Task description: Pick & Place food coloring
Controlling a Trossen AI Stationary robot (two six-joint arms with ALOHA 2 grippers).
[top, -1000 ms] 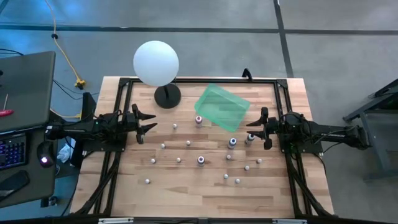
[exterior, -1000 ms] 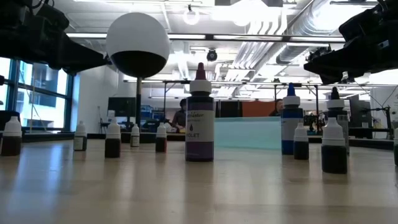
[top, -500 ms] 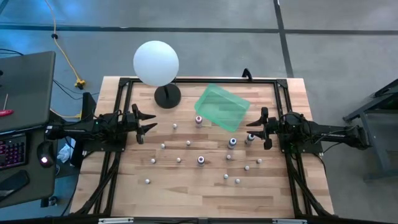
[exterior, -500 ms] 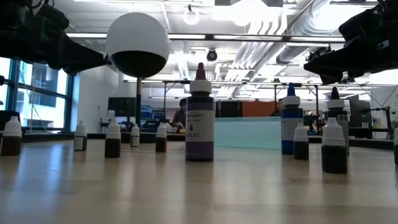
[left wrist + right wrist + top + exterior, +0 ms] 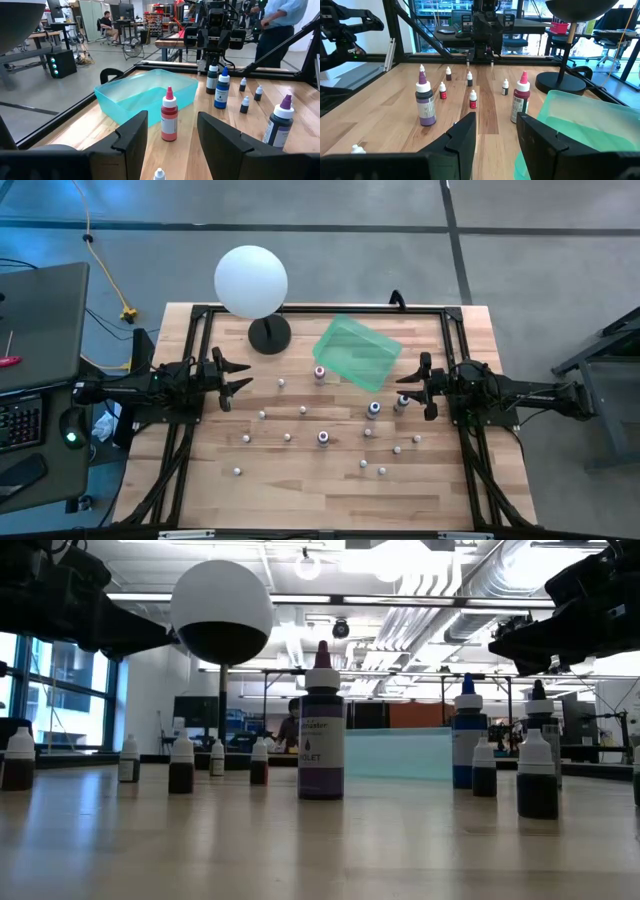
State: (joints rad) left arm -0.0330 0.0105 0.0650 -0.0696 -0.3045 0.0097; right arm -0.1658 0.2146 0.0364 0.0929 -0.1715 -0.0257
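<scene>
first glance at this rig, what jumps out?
A big white globe lamp on a dark base stands at the table's far left. Beside it a green bin sits askew, and food coloring bottles dot the wood. Left hand and right hand hover open at opposite edges, holding nothing.

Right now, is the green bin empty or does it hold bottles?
Empty: the green bin shows only its bare floor in both wrist views.

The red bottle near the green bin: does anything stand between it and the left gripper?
A small bottle does. The left gripper is open at the table's left side, and otherwise bare table lies between it and the red bottle. The small bottle stands roughly on that line. The green bin lies beyond the red bottle.
</scene>
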